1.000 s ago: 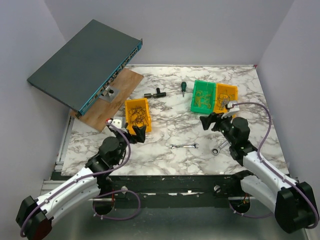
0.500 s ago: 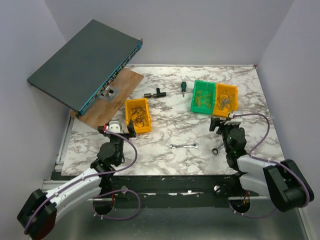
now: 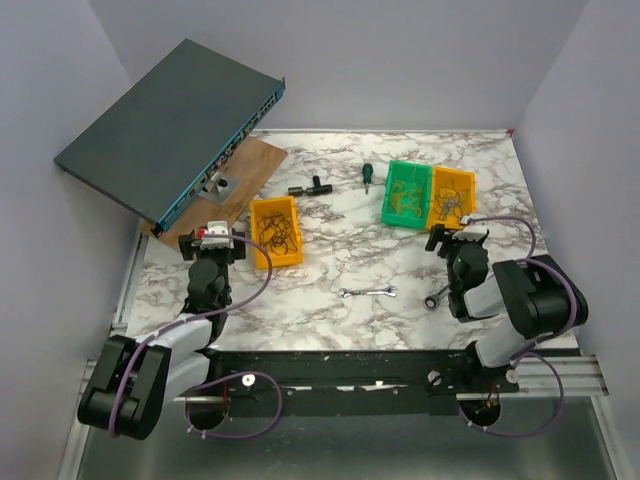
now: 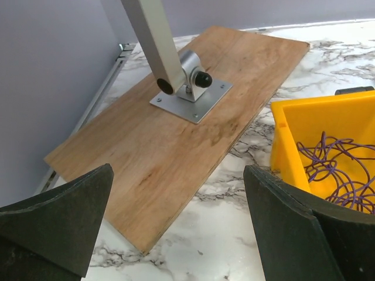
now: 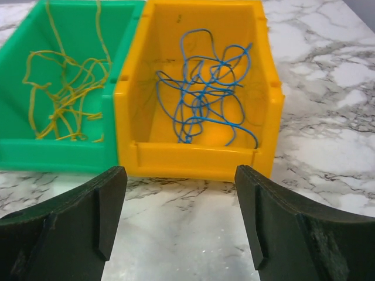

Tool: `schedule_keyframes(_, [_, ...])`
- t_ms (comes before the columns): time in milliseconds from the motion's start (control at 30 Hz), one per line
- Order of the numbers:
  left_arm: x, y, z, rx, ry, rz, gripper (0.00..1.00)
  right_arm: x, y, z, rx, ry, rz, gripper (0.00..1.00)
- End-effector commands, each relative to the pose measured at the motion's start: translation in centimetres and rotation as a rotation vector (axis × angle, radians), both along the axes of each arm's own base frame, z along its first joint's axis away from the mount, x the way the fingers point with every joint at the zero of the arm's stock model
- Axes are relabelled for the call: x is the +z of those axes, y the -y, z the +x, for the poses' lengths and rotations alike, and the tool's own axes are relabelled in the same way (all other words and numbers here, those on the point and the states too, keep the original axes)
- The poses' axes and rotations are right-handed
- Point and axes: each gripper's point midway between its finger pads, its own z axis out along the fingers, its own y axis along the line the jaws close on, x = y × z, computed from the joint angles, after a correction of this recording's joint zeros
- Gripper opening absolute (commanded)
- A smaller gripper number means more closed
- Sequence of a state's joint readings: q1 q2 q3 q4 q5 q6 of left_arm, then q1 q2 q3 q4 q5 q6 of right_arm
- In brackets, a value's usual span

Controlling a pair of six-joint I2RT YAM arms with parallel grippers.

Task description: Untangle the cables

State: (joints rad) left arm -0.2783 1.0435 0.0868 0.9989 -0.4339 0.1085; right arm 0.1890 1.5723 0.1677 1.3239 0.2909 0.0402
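Observation:
The cables lie sorted in three bins. Blue cables [image 5: 205, 93] fill the right yellow bin [image 5: 193, 155], and orange-yellow cables [image 5: 64, 88] fill the green bin [image 5: 35, 155] beside it. Dark purple cables [image 4: 340, 170] sit in the left yellow bin [image 4: 287, 140]. My left gripper [image 4: 179, 175] is open and empty at the near end of the wooden board, just left of that bin [image 3: 275, 230]. My right gripper [image 5: 180, 175] is open and empty, low over the table just in front of the right yellow bin [image 3: 452, 196]. From above, the left gripper [image 3: 212, 243] and right gripper [image 3: 458, 238] sit close to the folded arms.
A wooden board [image 4: 158, 134] with a metal bracket [image 4: 190, 96] props a tilted dark network switch [image 3: 170, 125] at the back left. A silver wrench [image 3: 367, 292] lies mid-table, another tool [image 3: 435, 298] by the right arm. A screwdriver [image 3: 367, 176] and black part [image 3: 310, 186] lie further back.
Both arms have folded back toward their bases. The left gripper swung left, away from its yellow bin; the right gripper drew right, in front of the right bin. Both stayed open.

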Motion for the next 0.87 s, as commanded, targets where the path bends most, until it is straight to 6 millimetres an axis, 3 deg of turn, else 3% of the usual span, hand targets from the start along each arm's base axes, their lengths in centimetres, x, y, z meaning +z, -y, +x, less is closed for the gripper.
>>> schedule_keyframes(0, [2.4,0.9,2.8,-0.118,0.066,-0.032,0.95,1.1,0.5,1.8,0.019,0.059,0.054,0.83])
schedule_keyframes(67, [1.5,-0.1,3.6,-0.132,0.076,-0.086,0.94,0.5,0.8,2.0,-0.002,0.018,0.065,0.83])
schedule_keyframes(100, [2.0,-1.1,3.9,-0.101,0.121,-0.089,0.93,0.5,0.8,2.0,-0.005,0.021,0.068,0.82])
schedule_keyframes(133, [1.3,-0.8,3.8,-0.112,0.078,-0.090,0.95,0.8,0.9,2.0,-0.004,0.041,0.062,0.83])
schedule_keyframes(200, [0.9,-0.9,4.8,-0.102,0.023,-0.122,0.95,0.7,1.0,1.9,-0.012,0.038,0.059,1.00])
schedule_keyframes(833, [0.9,-1.3,5.0,-0.086,0.017,-0.127,0.99,0.7,1.0,1.9,-0.009,0.039,0.059,1.00])
